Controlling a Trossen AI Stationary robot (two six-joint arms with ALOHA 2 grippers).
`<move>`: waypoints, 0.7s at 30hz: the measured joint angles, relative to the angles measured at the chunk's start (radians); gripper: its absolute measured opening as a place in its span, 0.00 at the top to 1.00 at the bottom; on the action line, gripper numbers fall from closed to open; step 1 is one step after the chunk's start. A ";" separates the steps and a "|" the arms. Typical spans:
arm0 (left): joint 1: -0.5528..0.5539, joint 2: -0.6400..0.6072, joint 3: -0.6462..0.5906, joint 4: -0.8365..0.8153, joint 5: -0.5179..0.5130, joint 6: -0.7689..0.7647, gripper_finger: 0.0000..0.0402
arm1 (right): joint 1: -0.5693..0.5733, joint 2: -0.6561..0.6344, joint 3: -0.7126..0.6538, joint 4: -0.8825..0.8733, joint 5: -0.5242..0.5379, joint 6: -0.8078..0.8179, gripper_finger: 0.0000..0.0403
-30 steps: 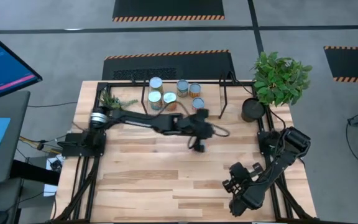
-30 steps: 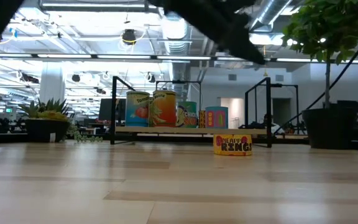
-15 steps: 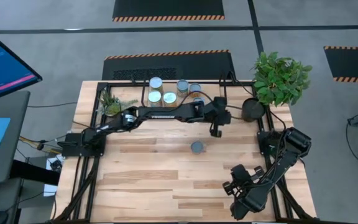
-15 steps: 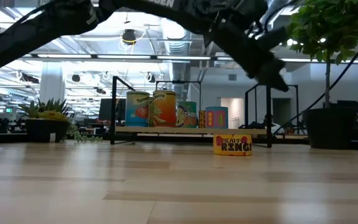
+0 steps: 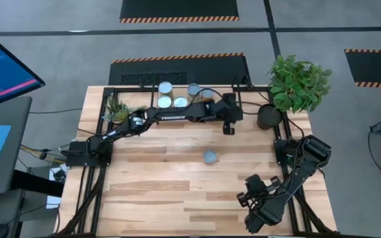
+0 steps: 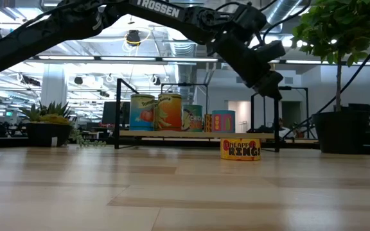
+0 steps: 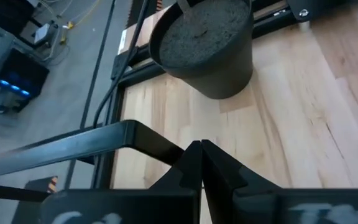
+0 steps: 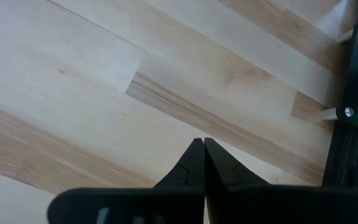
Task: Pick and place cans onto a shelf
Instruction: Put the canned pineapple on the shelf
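High view: the left arm reaches from its base at the table's left edge in a long diagonal across the back of the table, its forearm passing over the front of the shelf, and the left gripper hangs just past the shelf's right end, between the shelf and the dark plant pot. In the left wrist view its two dark fingers are pressed together with nothing between them, pointing toward that plant pot, whose grey soil shows just ahead above bare planks. Five silver and pale-blue can tops show on the shelf behind the forearm. One loose can stands upright on the tabletop, in front of the shelf and clearly apart from the left gripper, nearer the table's middle. From the low view this loose can carries a yellow label with red lettering and sits before the shelf, while the labelled cans stand in a row on the shelf board and the left gripper hovers high above and slightly right of the loose can. The right arm waits folded at the table's front right corner, far from the shelf; the right gripper has its fingertips closed together over bare wood.
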State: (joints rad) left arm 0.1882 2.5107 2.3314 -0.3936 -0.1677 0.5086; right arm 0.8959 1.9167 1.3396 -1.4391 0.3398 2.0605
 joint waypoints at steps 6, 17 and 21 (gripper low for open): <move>-0.061 -0.037 0.019 -0.093 0.017 -0.042 1.00 | 0.000 0.000 0.000 0.001 0.000 -0.005 0.97; -0.213 -0.194 0.016 -0.764 0.212 -0.176 0.97 | 0.038 0.000 0.000 0.000 -0.051 -0.087 0.97; -0.236 -0.193 0.006 -0.841 0.213 -0.179 0.89 | 0.070 0.000 0.000 0.001 -0.054 -0.061 0.97</move>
State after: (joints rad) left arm -0.0480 2.3174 2.3377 -1.2350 0.0453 0.3291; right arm 0.9663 1.9167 1.3396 -1.4385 0.2855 1.9994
